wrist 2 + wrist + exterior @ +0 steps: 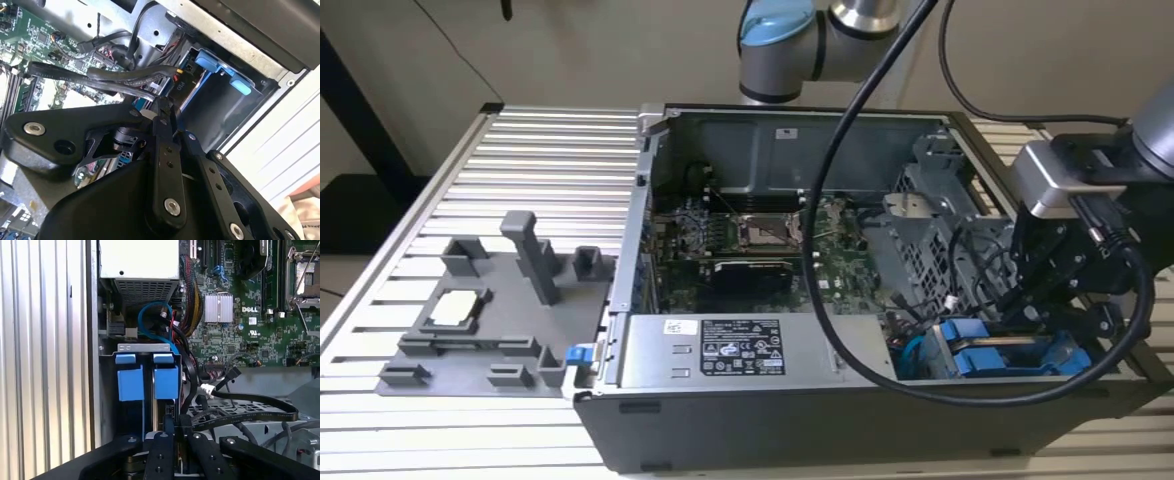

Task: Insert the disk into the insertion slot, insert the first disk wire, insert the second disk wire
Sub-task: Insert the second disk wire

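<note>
Claw at the drive bay, wiring stage

The disk (166, 382) already sits in the insertion slot (107, 390), its blue carrier rails showing just ahead of the claw (172, 427), so the first step looks done. The claw's fingers (162, 112) are pinched together at the back of the disk, beside a bundle of black cables (240, 412); it seems to grip a connector, though what lies between the tips is hidden, and I cannot tell whether either wire is seated. The open computer case (640, 200) stands on a ribbed metal surface (547, 150), with a grey fixture (494, 300) well off to the side.
</note>
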Controlling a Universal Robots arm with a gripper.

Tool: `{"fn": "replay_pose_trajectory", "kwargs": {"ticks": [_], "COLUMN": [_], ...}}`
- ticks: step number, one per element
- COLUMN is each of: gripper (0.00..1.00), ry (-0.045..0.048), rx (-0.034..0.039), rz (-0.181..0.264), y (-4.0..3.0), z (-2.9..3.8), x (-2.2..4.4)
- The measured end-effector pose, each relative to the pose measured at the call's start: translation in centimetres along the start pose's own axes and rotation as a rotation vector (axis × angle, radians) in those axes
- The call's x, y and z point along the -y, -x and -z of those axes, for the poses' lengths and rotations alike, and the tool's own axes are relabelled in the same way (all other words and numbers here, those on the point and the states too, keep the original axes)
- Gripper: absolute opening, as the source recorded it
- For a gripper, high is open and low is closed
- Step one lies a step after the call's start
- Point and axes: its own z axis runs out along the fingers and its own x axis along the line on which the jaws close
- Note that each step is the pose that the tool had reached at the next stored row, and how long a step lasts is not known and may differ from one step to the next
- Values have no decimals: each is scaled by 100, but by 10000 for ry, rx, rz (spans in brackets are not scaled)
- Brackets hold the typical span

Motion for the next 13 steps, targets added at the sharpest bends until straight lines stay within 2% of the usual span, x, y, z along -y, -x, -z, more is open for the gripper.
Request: {"fn": "replay_pose_trajectory", "kwargs": {"ticks": [13], "gripper": [16], "ry": [-42], "rx": [-11], "rz": [3], "y": [-7], "z": [-71], "x": [1]}}
